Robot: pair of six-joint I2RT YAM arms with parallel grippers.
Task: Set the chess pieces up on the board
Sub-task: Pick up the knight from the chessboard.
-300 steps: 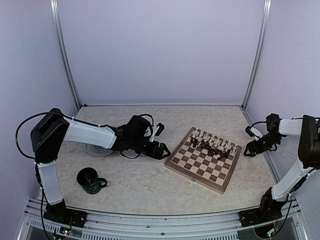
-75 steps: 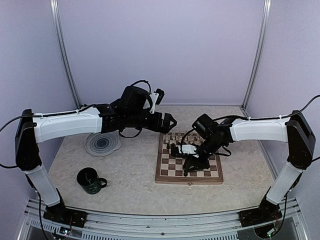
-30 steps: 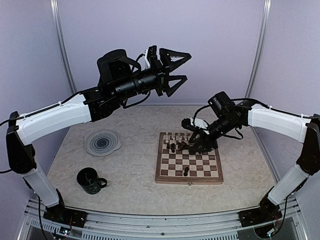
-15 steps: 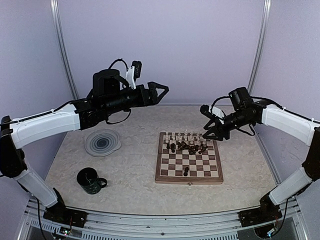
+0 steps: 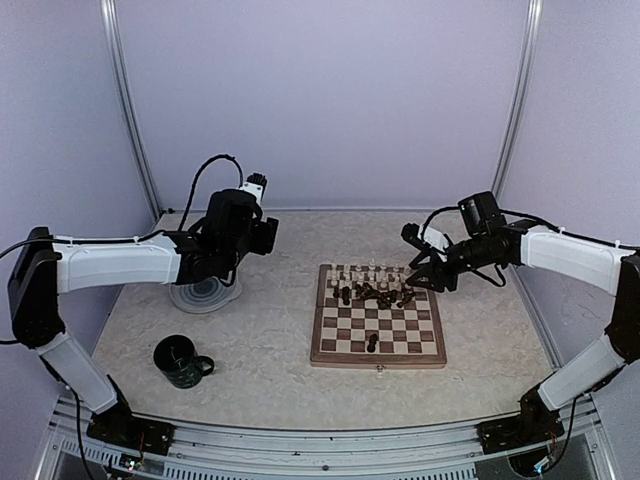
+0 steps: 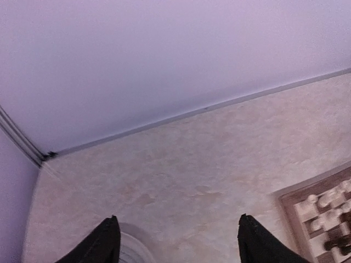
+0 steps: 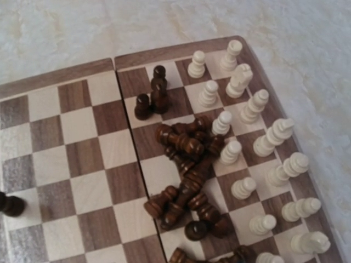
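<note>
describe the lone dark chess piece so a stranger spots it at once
Find the checked wooden chessboard right of the table's centre. Its far rows hold upright cream pieces and a heap of dark pieces; the dark piece you want stands near the front edge. It alone stands there, upright, with bare squares all around.

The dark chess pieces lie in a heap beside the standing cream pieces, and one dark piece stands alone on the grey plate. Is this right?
No: the lone dark piece stands on the board, near its front rim, not on the grey plate, as the top external view shows. The rest is right.
</note>
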